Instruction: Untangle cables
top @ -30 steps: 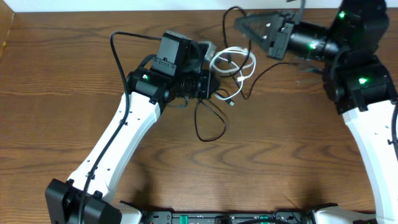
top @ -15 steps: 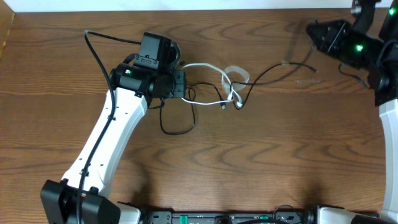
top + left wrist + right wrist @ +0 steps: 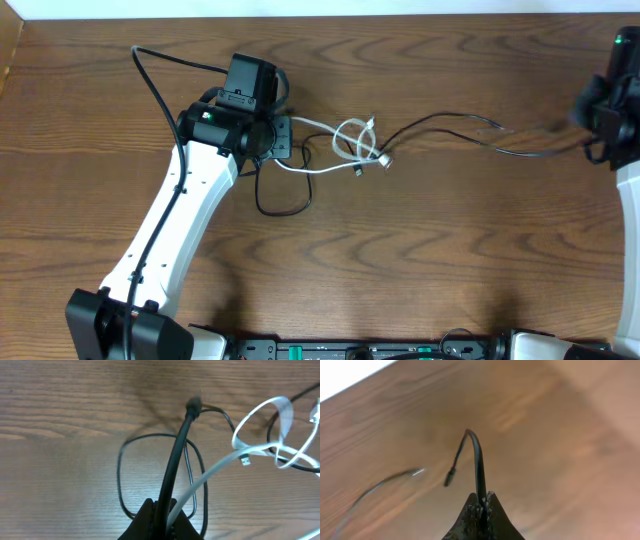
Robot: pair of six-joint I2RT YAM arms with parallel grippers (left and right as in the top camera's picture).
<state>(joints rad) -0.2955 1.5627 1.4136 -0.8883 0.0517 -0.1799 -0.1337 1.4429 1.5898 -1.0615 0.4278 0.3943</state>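
My left gripper [image 3: 284,140] is shut on both cords at the table's upper left. In the left wrist view its jaws [image 3: 162,519] pinch the black cable [image 3: 176,450] and the white cable [image 3: 220,467] side by side. The white cable [image 3: 347,135] makes small loops just right of that gripper, still crossed with the black cable [image 3: 450,125]. The black cable runs stretched to the far right, where my right gripper [image 3: 590,140] holds it. In the right wrist view the jaws [image 3: 481,506] are shut on the black cable [image 3: 478,460], whose plug end curls free.
A slack black loop [image 3: 282,200] lies on the wooden table [image 3: 420,260] below the left gripper. The left arm [image 3: 170,240] slants across the table's left half. The thicker arm wire [image 3: 160,80] arcs behind it. The table's far edge [image 3: 400,12] is close behind.
My right gripper has moved far right with the black cable, drawing it out long. My left gripper moved left, then held still. The white loops have pulled smaller.
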